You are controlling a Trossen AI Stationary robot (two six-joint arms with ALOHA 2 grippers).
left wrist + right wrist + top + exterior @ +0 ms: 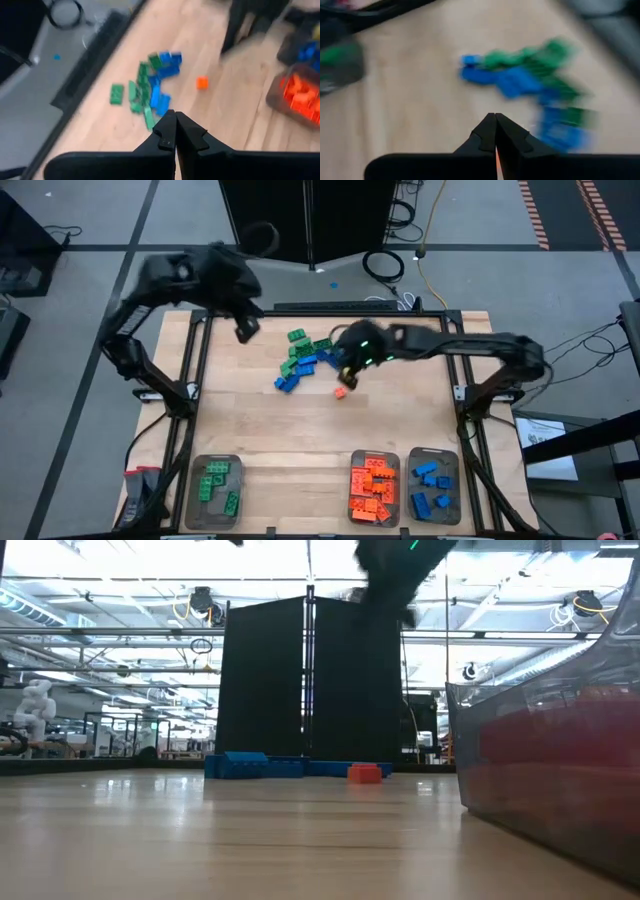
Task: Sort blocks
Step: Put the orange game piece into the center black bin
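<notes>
Down at the near edge of the table (270,430) sat my 3 clear trays: the left tray (217,490) held green blocks, the middle tray (374,487) was piled with orange ones, and the right tray (435,485) carried blue ones. From table height, a tray wall (545,770) loomed close on the right with red-orange showing through it. Moving out across the bare wood, 1 lone orange block (340,392) lay apart from the rest, just this side of the unsorted heap. Right over it hung my right gripper (350,380), fingers clenched together on nothing that I could make out; in its wrist view the tips met tight, with a sliver of orange just under them. Just beyond, the loose pile of green and blue blocks (305,360) sprawled near the middle of the far half, greens mostly toward the back, blues (288,381) toward the front-left. Farther still, over the far left part of the table, my left gripper (244,330) hovered clear of the pile, also clamped shut and empty, its wrist camera looking past the closed tips at that same heap (150,92) and the single orange block (202,82).
</notes>
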